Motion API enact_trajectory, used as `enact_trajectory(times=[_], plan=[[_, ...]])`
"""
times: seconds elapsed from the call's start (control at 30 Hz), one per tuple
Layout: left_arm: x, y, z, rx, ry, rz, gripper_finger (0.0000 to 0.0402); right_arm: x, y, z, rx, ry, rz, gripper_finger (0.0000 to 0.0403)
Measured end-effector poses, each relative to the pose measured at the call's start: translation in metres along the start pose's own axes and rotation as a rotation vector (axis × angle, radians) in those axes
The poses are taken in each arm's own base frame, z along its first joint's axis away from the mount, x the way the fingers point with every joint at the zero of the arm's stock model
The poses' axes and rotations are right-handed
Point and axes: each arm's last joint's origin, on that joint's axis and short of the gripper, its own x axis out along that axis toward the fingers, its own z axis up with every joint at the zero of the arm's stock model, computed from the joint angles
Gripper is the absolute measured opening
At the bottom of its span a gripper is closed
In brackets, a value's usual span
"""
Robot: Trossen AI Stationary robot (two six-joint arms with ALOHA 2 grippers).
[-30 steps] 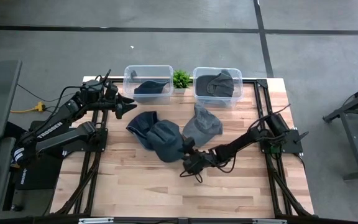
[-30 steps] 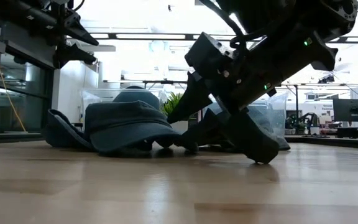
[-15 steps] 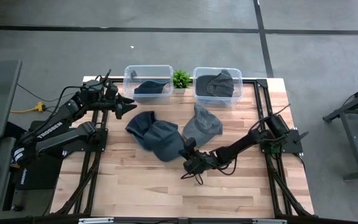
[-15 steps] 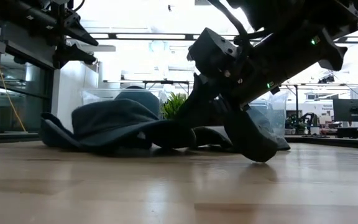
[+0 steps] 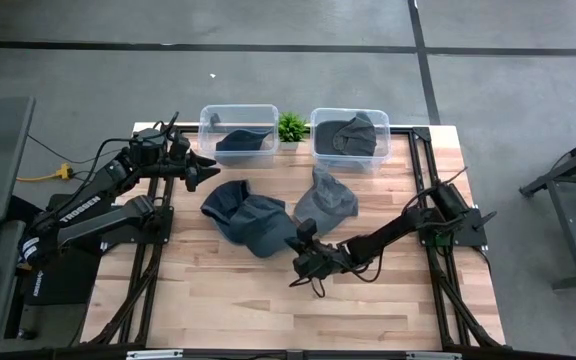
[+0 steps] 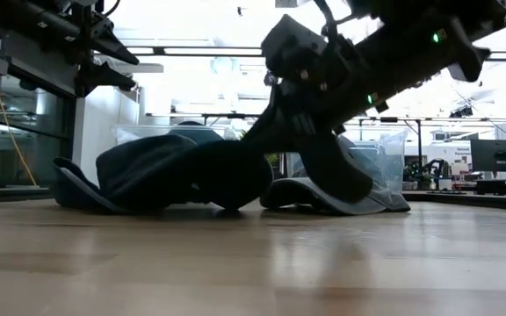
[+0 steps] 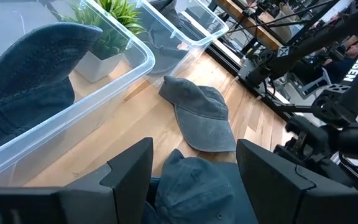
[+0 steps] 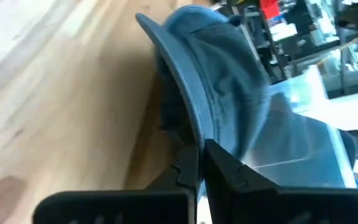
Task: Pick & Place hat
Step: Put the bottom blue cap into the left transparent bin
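Hat brim (image 8: 188,118) is being pinched between the fingers (image 8: 229,168) of the right gripper (image 5: 301,252), which are pressing together on the fabric edge, so that the blue hat (image 5: 268,226) is tipping up off the table (image 5: 368,310) on the side nearest the fingers; this edge grip is probably chosen because the crown is too broad and soft to span. Extending away from the fingertips, the crown is hanging just beyond them, with its far side apparently resting against a second blue hat (image 5: 223,200) lying touching it. A grey hat (image 5: 325,197) is lying flat near the gripper, apart from the held brim. Farther out, two clear bins (image 5: 238,130) (image 5: 349,138), each already containing a hat, are standing at the table's far edge with a small plant (image 5: 291,126) between them; one is the likely destination. Left gripper (image 7: 191,174) is waiting well apart, raised beside the nearer bin, its fingers spread and holding nothing.
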Motion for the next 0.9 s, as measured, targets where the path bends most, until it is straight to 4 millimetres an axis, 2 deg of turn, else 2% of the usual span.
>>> enact_trajectory(times=[0.57,0.9], plan=[[0.000,0.000,0.000,0.000,-0.001,0.000,0.0227,-0.034,-0.055,0.016,0.092,-0.004,-0.138,0.0001],[0.000,0.000,0.000,0.001,-0.001,0.000,0.0227,-0.062,-0.095,0.024,0.194,-0.045,-0.226,0.0001]])
